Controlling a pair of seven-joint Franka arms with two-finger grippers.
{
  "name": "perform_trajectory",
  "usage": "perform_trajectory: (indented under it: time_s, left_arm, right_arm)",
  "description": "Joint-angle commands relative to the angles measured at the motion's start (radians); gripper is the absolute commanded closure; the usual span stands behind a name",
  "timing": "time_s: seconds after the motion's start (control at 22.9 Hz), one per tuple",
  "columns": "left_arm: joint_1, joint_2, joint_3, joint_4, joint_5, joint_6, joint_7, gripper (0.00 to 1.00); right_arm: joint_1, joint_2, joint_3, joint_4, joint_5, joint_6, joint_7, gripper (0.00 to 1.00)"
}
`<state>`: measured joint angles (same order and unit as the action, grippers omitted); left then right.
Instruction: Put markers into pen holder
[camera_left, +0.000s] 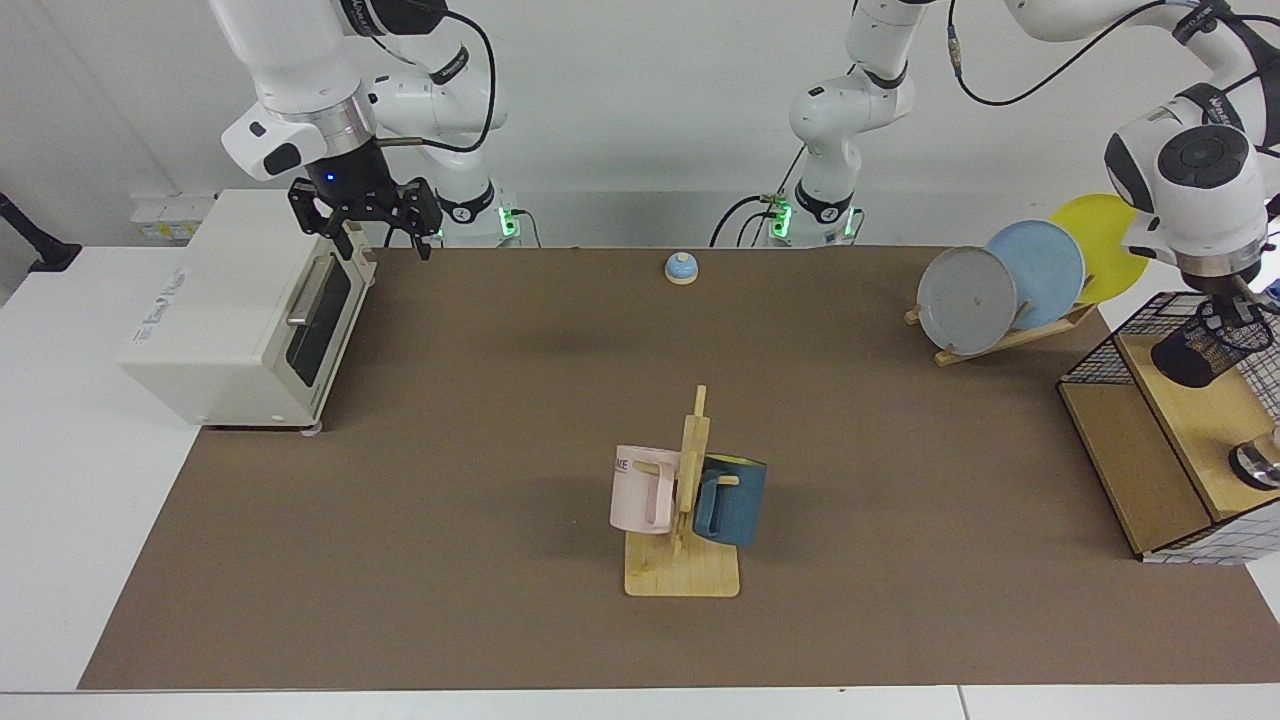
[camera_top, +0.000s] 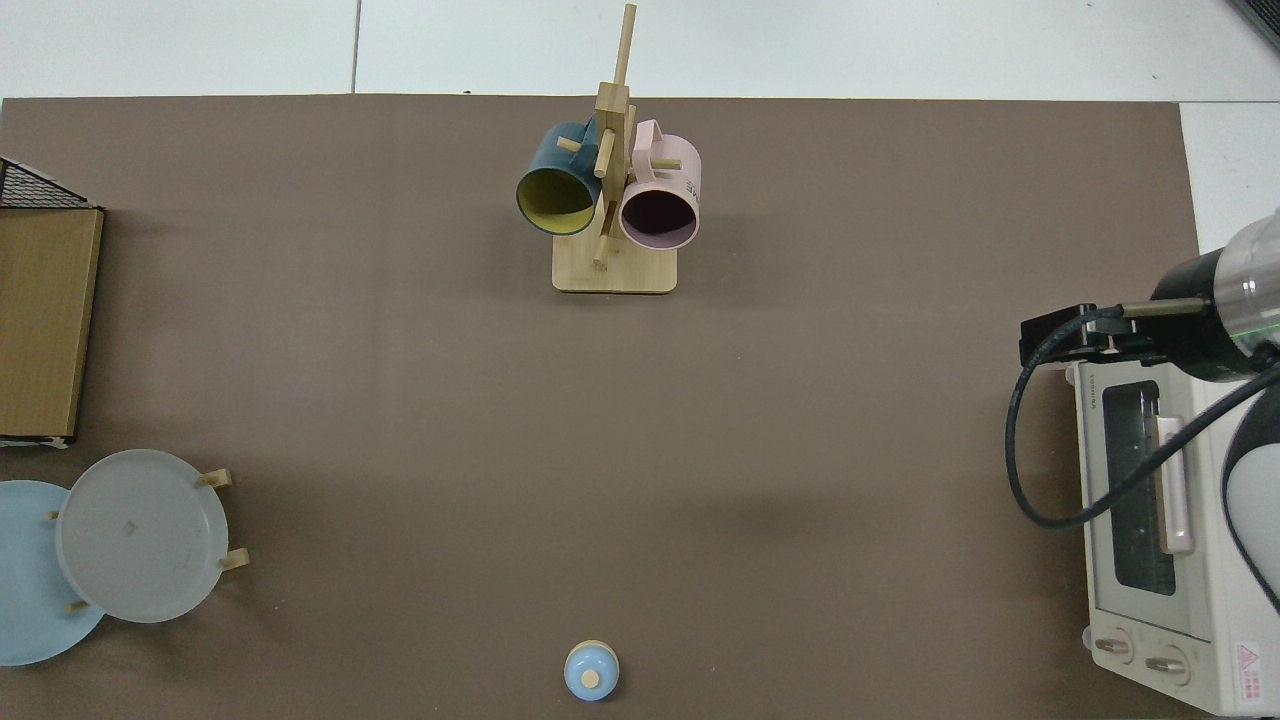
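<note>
Mug tree (camera_left: 683, 520): wooden, near centre of the brown-matted worktop (camera_left: 500, 450), carrying a pink mug (camera_left: 643, 488) and a dark blue mug (camera_left: 732, 498).

Wooden shelf unit (camera_left: 1170, 440): right edge, wire-mesh sided. Pen holder (camera_left: 1205, 345): black mesh cup, tilted, above the shelf top, directly under the left gripper (camera_left: 1232, 305); whether the fingers grasp it cannot be told. No marker is discernible.

Toaster oven (camera_left: 245, 310): white, left side.

Plate rack (camera_left: 1010, 285): far right, with grey, blue and yellow plates.

Right gripper (camera_left: 368, 215): waiting above the oven's far corner, fingers spread apart, holding nothing.

Call bell (camera_left: 681, 267): blue, far centre.
</note>
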<state>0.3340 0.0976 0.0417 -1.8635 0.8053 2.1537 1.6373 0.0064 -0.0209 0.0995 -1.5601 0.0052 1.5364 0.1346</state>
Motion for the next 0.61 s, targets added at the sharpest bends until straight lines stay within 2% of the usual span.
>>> perform_trajectory:
  time_s: [0.0, 0.04, 0.13, 0.57]
  left_arm:
    - [0.019, 0.007, -0.005, -0.003, -0.012, 0.037, 0.015, 0.44]
    - [0.019, 0.008, -0.005, -0.003, -0.012, 0.037, 0.015, 0.33]
    - [0.017, 0.01, -0.005, 0.003, -0.011, 0.035, 0.015, 0.28]
    - [0.016, 0.059, 0.004, 0.13, -0.015, 0.026, 0.091, 0.21]
  right_arm:
    - [-0.006, -0.002, 0.006, -0.005, 0.007, 0.019, 0.014, 0.0]
    - [-0.006, -0.002, 0.005, -0.005, 0.007, 0.019, 0.014, 0.0]
    - [-0.006, -0.002, 0.005, -0.003, 0.007, 0.019, 0.014, 0.0]
    - [-0.006, -0.002, 0.006, -0.005, 0.006, 0.019, 0.014, 0.0]
